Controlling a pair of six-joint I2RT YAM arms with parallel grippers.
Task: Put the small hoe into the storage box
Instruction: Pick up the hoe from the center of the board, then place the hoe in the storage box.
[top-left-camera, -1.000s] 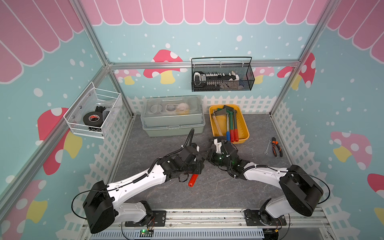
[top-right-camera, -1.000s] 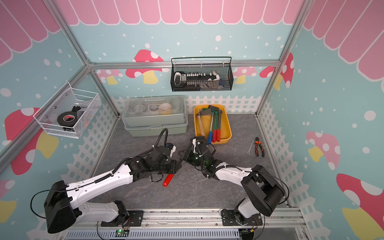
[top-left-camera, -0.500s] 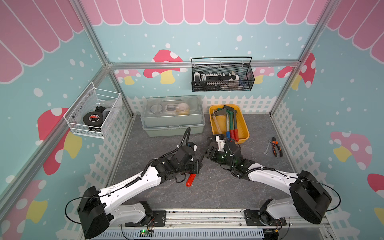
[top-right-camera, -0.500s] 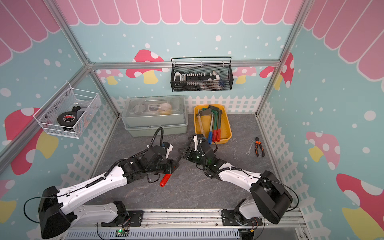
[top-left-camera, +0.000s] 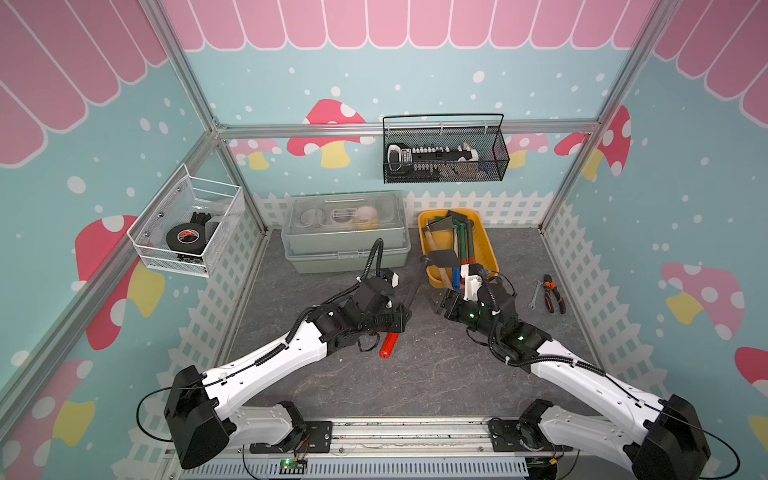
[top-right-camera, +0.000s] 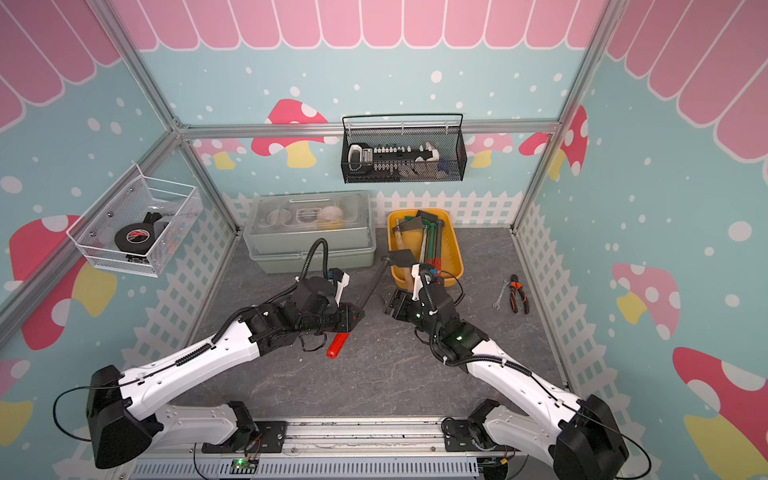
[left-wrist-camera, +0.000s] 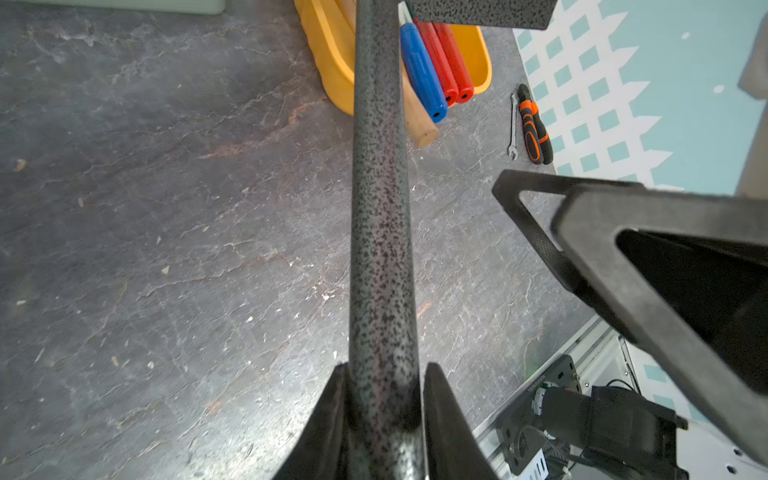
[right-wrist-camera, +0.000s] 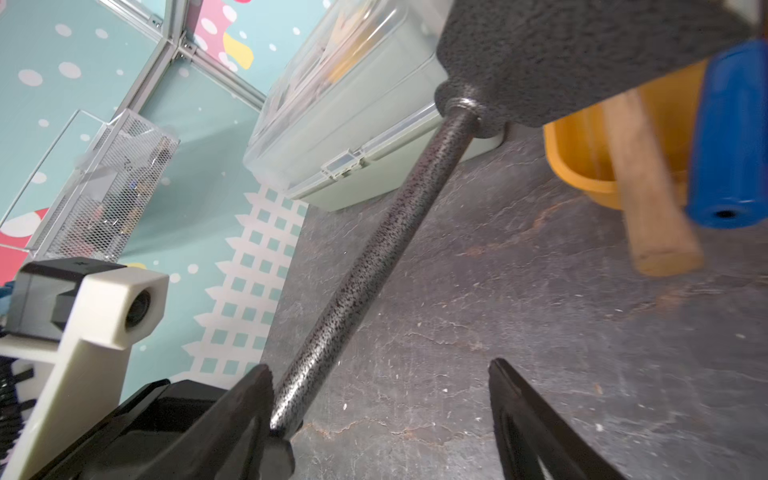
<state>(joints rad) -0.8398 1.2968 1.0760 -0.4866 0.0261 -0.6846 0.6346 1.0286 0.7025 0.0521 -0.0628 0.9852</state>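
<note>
My left fingers (left-wrist-camera: 332, 415) are clamped on the small hoe (top-left-camera: 442, 258) by its shaft, so the blade hangs over the near end of the storage box (top-left-camera: 486, 245). My right fingers (right-wrist-camera: 523, 399) stand apart just short of the storage box and grip nothing, which I reckon leaves the left free to lower it in.

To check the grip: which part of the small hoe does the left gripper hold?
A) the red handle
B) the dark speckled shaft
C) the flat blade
B: the left wrist view shows the left gripper shut on the small hoe at its speckled shaft; the red handle sticks out behind it.
</note>
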